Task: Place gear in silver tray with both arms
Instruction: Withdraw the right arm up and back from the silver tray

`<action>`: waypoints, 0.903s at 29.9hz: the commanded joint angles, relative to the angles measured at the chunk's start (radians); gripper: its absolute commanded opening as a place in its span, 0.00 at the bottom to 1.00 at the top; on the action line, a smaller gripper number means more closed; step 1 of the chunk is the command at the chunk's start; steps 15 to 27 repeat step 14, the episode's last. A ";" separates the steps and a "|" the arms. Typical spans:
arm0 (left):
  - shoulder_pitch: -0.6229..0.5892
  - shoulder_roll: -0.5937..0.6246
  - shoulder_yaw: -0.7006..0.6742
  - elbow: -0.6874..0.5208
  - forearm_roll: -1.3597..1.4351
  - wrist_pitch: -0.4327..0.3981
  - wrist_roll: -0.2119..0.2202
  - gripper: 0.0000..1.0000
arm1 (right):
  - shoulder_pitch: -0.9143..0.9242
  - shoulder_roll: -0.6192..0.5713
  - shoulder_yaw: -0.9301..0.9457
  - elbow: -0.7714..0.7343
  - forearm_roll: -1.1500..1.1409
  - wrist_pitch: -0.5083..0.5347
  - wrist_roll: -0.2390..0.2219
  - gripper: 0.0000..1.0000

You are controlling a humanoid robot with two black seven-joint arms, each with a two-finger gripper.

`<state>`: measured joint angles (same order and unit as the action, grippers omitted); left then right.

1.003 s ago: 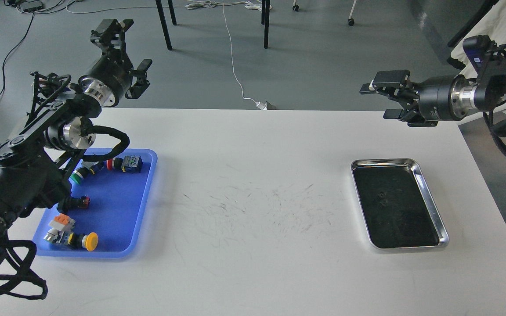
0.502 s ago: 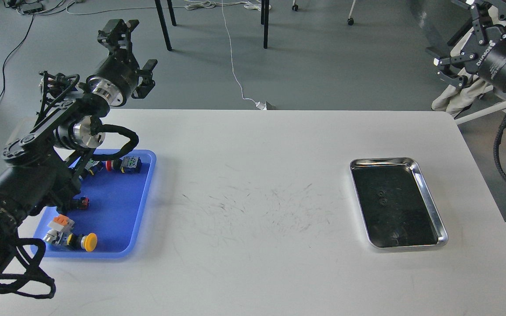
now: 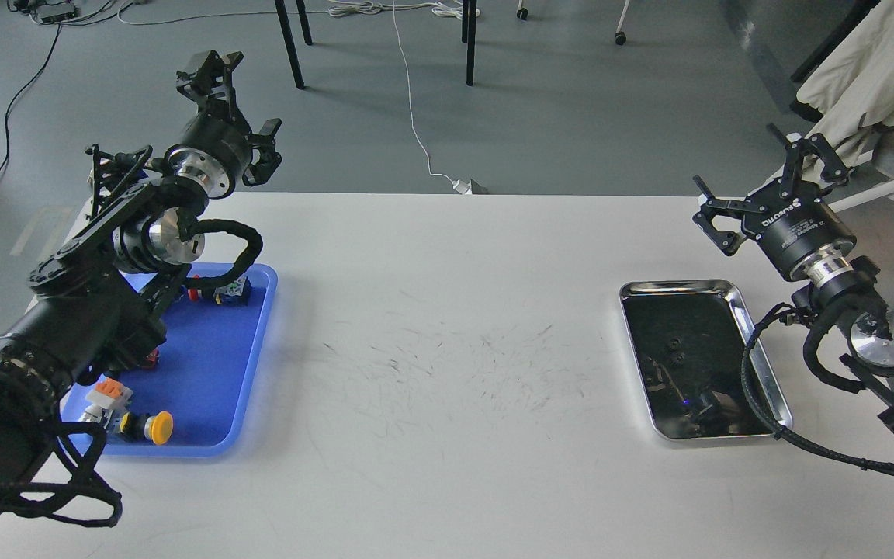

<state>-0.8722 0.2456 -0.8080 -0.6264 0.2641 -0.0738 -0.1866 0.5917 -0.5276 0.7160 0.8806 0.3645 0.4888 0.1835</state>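
Shiny rectangular silver tray at my 3 o'clock — nothing inside. My left gripper and right gripper — fingers spread, empty.

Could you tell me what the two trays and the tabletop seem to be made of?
The silver tray looks like polished metal, probably stainless steel: its rim gleams and its dark bottom mirrors the right arm. The blue tray looks like moulded plastic: uniform colour, soft rounded rim, dull sheen. The table seems a matt white laminate or painted board, with dark scuff marks; which one is unclear.
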 commanded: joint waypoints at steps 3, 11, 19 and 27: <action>0.002 0.026 -0.003 -0.016 -0.074 -0.004 -0.017 0.98 | -0.004 0.012 0.000 0.003 -0.002 0.000 0.001 0.99; 0.013 0.026 0.013 -0.019 -0.063 -0.003 -0.108 0.98 | 0.008 0.009 -0.003 0.003 -0.005 0.000 -0.001 0.99; 0.013 0.024 0.013 -0.019 -0.062 -0.003 -0.108 0.98 | 0.010 0.009 0.005 0.001 -0.005 0.000 -0.001 0.99; 0.013 0.024 0.013 -0.019 -0.062 -0.003 -0.108 0.98 | 0.010 0.009 0.005 0.001 -0.005 0.000 -0.001 0.99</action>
